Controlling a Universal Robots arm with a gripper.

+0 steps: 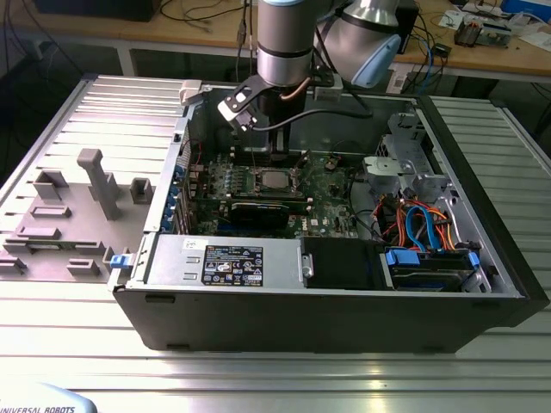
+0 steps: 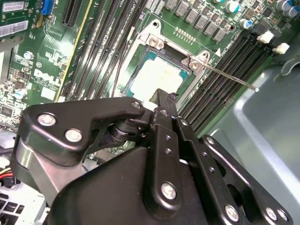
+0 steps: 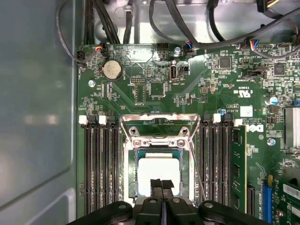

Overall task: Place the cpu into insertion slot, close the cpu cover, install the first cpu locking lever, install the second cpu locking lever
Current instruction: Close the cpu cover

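The cpu (image 3: 158, 169) lies flat in the insertion slot (image 3: 129, 174) on the green motherboard, its pale metal top showing. The cpu cover (image 3: 158, 142) stands open beside it as a silver frame. A thin locking lever (image 2: 232, 78) sticks out free from the socket corner, and another wire lever (image 3: 196, 174) runs along the socket's side. My gripper (image 3: 161, 183) hangs just over the chip's edge, its two black fingertips (image 3: 156, 184) pressed together with nothing between them. In the exterior view the gripper (image 1: 275, 160) reaches down into the case above the cpu (image 1: 275, 180).
Black memory slots (image 3: 98, 164) flank the socket on both sides. A long black card (image 1: 258, 211) sits nearer the case front. The power supply (image 1: 224, 261), drive bay (image 1: 429, 262) and coloured cables (image 1: 411, 225) fill the case front and the exterior view's right. Grey fixtures (image 1: 102, 182) stand outside.
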